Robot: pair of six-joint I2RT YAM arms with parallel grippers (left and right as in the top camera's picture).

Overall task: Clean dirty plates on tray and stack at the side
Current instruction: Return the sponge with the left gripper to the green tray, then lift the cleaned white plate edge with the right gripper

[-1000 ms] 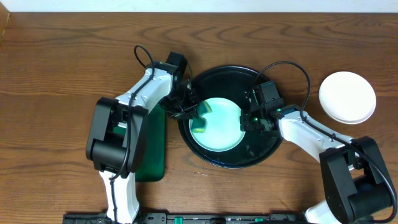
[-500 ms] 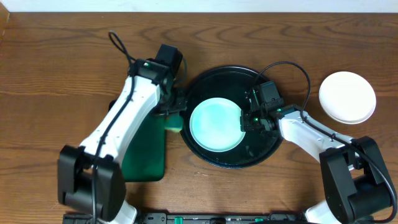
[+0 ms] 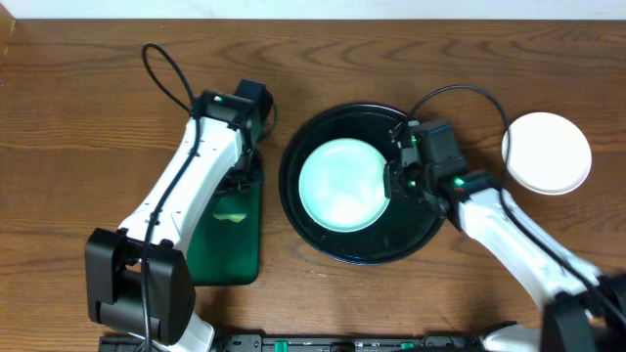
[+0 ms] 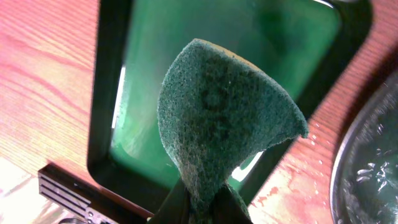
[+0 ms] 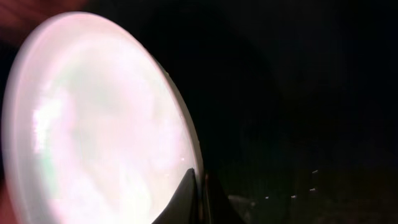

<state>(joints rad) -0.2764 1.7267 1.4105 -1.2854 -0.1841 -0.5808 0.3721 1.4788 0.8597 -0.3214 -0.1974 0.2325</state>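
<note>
The round black tray [image 3: 364, 252] sits on the wooden surface [image 3: 78, 117] below one plate, the mint plate [image 3: 339, 184], which is held up left of the tray's middle with its face looking clean. The right hand [image 3: 395, 182] is at that plate's right edge, and the right wrist view shows its fingers drawn nearly together, pinching the rim. The tray's bare floor to the right of the plate is wet, with small droplets on it. A white plate [image 3: 546, 154] rests on the surface well apart from the tray, off to the right. Just left of the black tray lies a dark green rectangular tray [image 3: 227, 249]. The left hand [image 4: 205, 204] hangs over it, closed tight on a folded green sponge [image 4: 217, 124].
</note>
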